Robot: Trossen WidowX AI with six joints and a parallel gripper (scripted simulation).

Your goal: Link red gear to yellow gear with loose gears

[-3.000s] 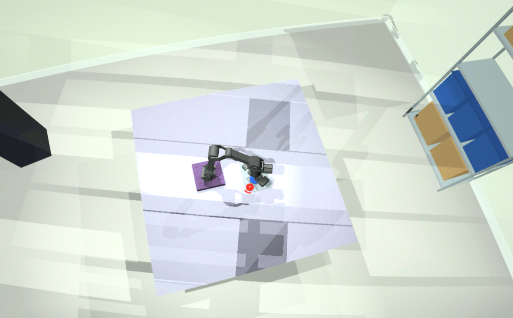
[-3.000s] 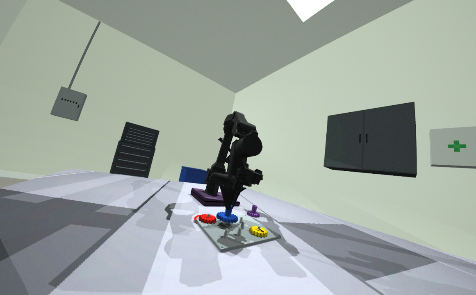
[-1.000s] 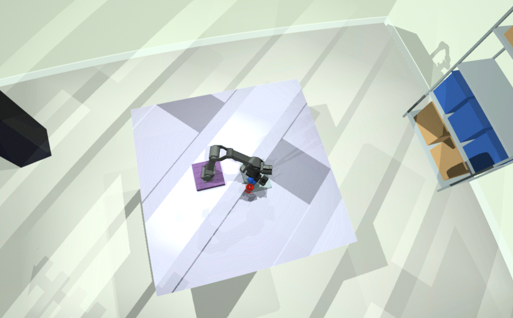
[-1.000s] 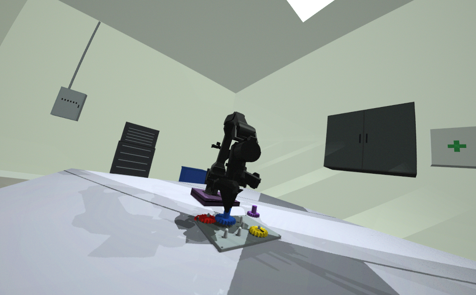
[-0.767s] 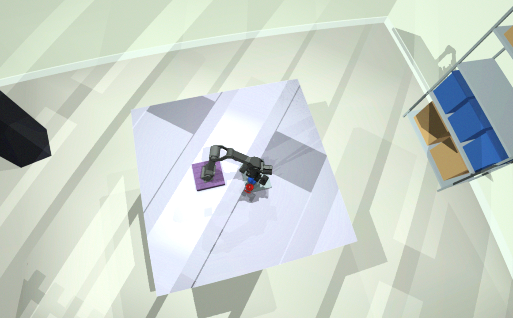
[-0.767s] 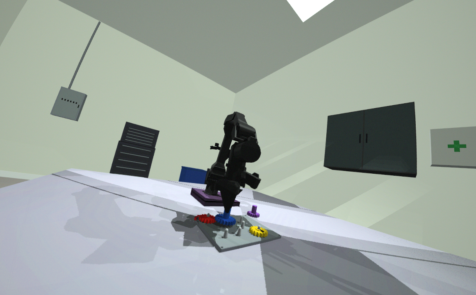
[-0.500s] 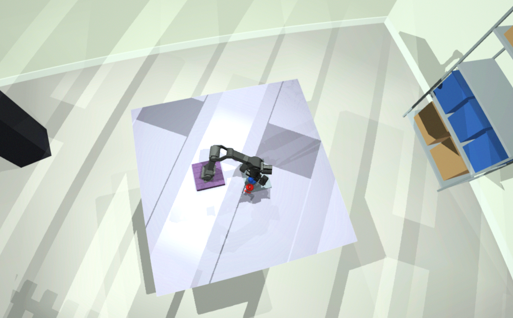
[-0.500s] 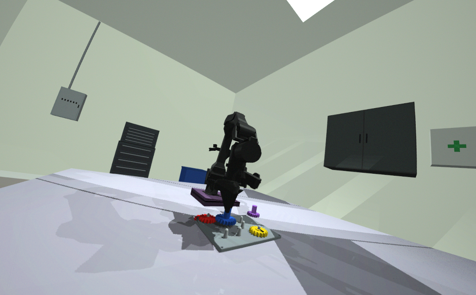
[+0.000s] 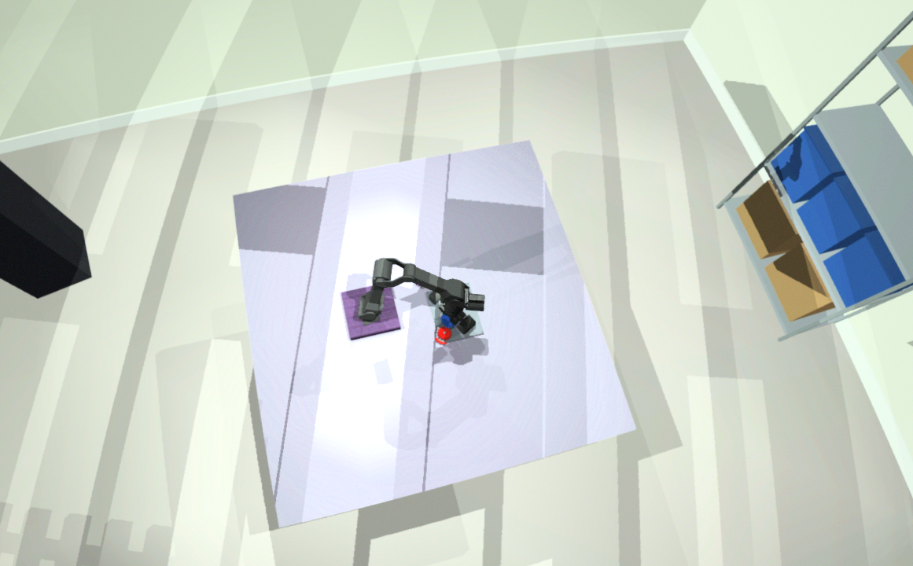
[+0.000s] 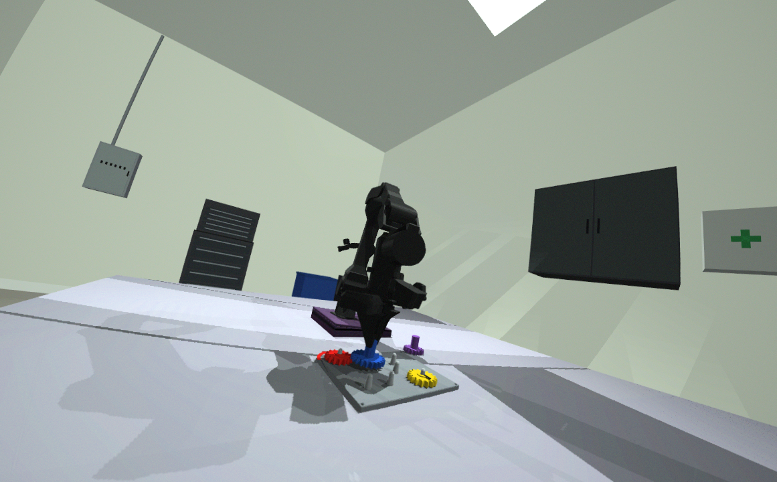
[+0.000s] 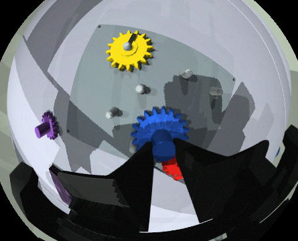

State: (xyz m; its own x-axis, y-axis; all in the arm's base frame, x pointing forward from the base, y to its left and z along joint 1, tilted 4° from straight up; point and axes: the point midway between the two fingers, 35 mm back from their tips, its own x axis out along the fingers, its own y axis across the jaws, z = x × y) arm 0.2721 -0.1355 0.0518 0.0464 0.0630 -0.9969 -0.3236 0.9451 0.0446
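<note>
My gripper (image 10: 371, 344) (image 11: 162, 144) is shut on the upright stem of the blue gear (image 9: 447, 321) (image 10: 367, 361) (image 11: 160, 122). The blue gear is low over the grey board (image 10: 405, 398) (image 11: 88, 84), beside the red gear (image 9: 442, 332) (image 10: 336, 357) (image 11: 172, 169); whether it sits flat is hidden. The yellow gear (image 10: 421, 378) (image 11: 128, 53) with its black stripe sits on a peg at the board's far side in the wrist view. Several empty pegs stand between, such as one peg (image 10: 390, 378) and another peg (image 11: 140, 89). A purple gear (image 10: 413, 349) (image 11: 49, 125) stands off the board.
The purple base plate (image 9: 382, 327) (image 10: 334, 327) carries the arm's base behind the board in the exterior view. The arm covers much of the board in the top view. Two more empty pegs, a peg (image 11: 187, 73) and a peg (image 11: 216, 91), stand at the board's right in the wrist view.
</note>
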